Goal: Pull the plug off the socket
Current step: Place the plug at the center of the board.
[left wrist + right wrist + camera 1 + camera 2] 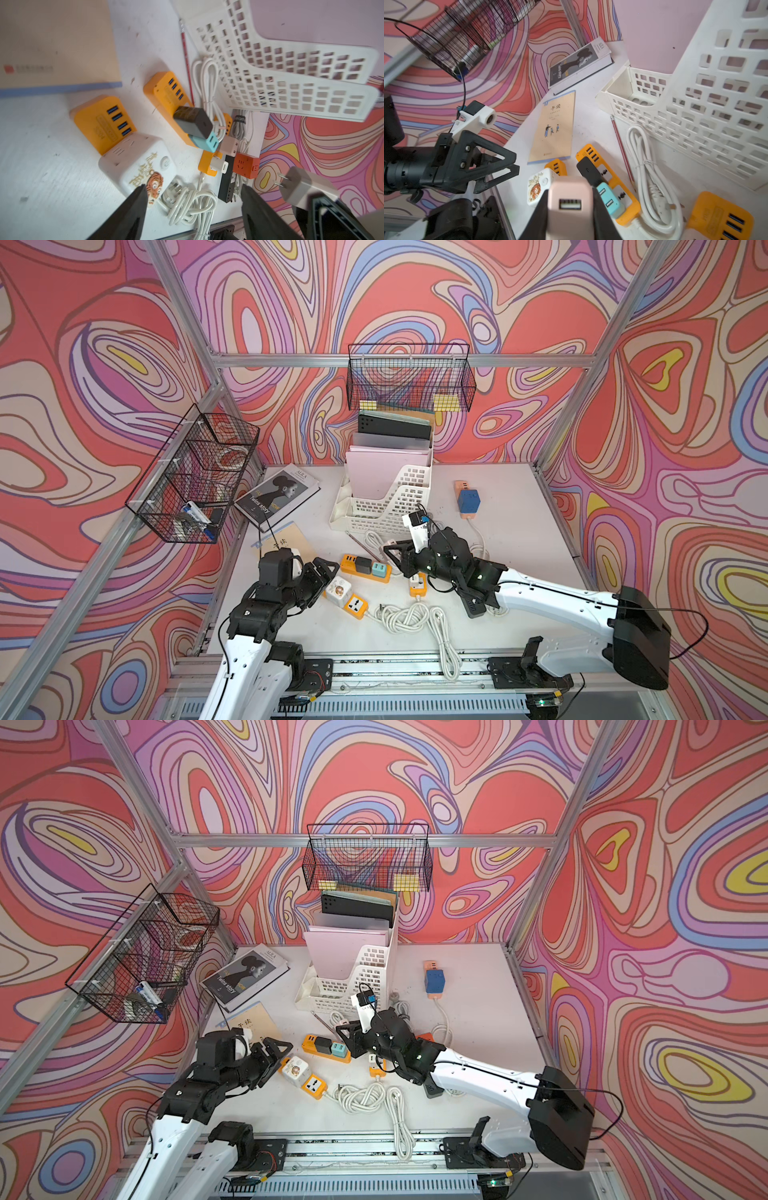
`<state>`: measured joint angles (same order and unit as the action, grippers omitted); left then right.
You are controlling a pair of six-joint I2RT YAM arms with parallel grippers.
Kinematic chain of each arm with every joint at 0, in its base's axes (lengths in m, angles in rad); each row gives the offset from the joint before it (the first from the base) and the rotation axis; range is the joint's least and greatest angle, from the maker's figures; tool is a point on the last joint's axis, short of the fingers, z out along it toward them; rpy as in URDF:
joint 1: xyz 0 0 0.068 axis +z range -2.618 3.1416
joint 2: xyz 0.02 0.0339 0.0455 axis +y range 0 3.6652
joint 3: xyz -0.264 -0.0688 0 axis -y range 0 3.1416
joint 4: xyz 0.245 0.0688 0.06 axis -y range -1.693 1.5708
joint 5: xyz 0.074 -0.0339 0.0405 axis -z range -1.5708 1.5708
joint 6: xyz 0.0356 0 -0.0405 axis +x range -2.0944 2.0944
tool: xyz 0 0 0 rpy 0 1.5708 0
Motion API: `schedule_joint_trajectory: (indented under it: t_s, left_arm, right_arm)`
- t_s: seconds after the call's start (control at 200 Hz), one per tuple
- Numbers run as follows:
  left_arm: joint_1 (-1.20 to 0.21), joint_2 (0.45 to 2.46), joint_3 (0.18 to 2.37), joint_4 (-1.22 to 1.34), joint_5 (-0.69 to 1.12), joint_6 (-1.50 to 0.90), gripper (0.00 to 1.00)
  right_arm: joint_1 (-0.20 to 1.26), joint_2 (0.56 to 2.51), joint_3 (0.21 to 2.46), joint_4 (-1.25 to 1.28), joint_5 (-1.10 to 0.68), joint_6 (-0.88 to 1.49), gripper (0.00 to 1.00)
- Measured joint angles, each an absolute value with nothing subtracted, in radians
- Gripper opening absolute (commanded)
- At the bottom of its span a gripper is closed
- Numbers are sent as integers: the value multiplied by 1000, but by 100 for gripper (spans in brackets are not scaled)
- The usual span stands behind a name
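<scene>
My right gripper (570, 195) is shut on a pale pink USB plug (570, 207), its port facing the camera. In the left wrist view the plug (301, 185) hangs in the air with both prongs bare, clear of any socket. Below it lies an orange socket strip (629, 205) with a black charger (588, 170) and a teal charger (609, 200) still plugged in. My left gripper (194, 189) is open and empty, hovering over the white tiger-print cube socket (137, 164). In a top view the left gripper (332, 570) and right gripper (392, 551) flank the strip (365, 568).
A white file rack (390, 506) stands behind the strip, with books (276, 495) and a notebook (286, 539) to its left. A coiled white cable (409, 614), a small orange strip (417, 585), a black strip (473, 605) and a blue cube (468, 499) lie around.
</scene>
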<state>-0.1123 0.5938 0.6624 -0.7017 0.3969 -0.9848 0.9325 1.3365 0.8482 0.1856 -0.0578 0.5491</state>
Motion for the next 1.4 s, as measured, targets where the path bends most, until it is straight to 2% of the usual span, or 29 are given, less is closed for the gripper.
schedule_joint_trajectory:
  t_s: [0.14,0.3,0.431,0.556,0.996,1.257,1.402]
  left_arm:
    - [-112,595,777,-746,329,-884,76]
    - [-112,594,876,-825,231,-774,76]
    - [-112,567,960,-897,105,-695,89]
    - [-112,507,1007,-934,-2,-651,94]
    - [-112,342,1038,-966,-152,-623,94]
    - [-112,327,1040,-974,-164,-618,94]
    - [-112,315,1039,-975,-164,-617,94]
  right_arm:
    - [916,1378,846,294,-157,661,17]
    - [915,1530,920,344,-265,748,18]
    - [918,1688,1055,324,-352,783,18]
    - [933,1824,1196,287,-418,788,19]
    - [1029,2311,1826,-93,-603,699,22]
    - [1091,2536,2173,-336,-648,621,23]
    - [1119,2614,2275,-443,-656,588,25]
